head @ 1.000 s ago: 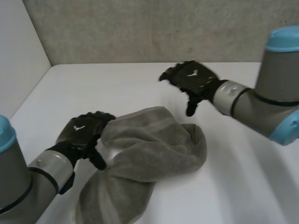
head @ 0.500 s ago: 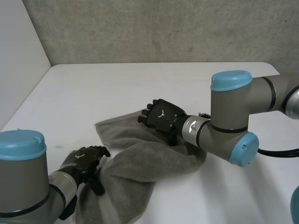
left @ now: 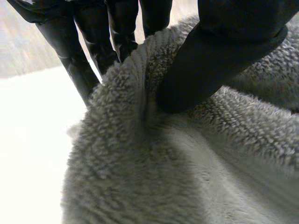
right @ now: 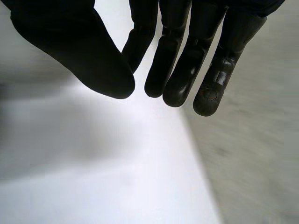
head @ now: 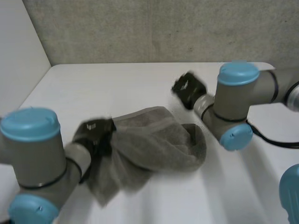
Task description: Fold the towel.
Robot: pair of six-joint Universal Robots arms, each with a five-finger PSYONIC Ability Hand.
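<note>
Pinches a fold of the towel (left: 140,158) between the thumb and fingers (left: 79,60) of the left hand (left: 233,51), as the left wrist view shows up close, with thick looped pile bunched against the thumb. In the head view, grips with that hand (head: 95,134) at the towel's (head: 154,144) left edge, left of centre in the lower half of the frame, with a flap of cloth trailing below toward the bottom edge.

Holds nothing in the right hand (right: 177,51): fingers bent and nearly closed, thumb close to them, over bare white tabletop (right: 93,163). In the head view, keeps the right hand (head: 189,88) above centre and a little to the right, apart from the towel and beyond its far edge.

Around the hands: white tabletop (head: 117,84) across the middle, a rough grey back wall (head: 140,28) along the top, a white side wall (head: 18,46) at upper left. In the way at lower left, the bulky left arm (head: 37,154), covering the near-left part of the cloth. From the right edge, the right arm (head: 238,98), with one light-blue cap near the towel's right end.

As for the towel itself: grey, thick terry, crumpled into a long lump across the lower middle of the frame, with a flat woven band near its upper edge and a rounded fold at the right end.
</note>
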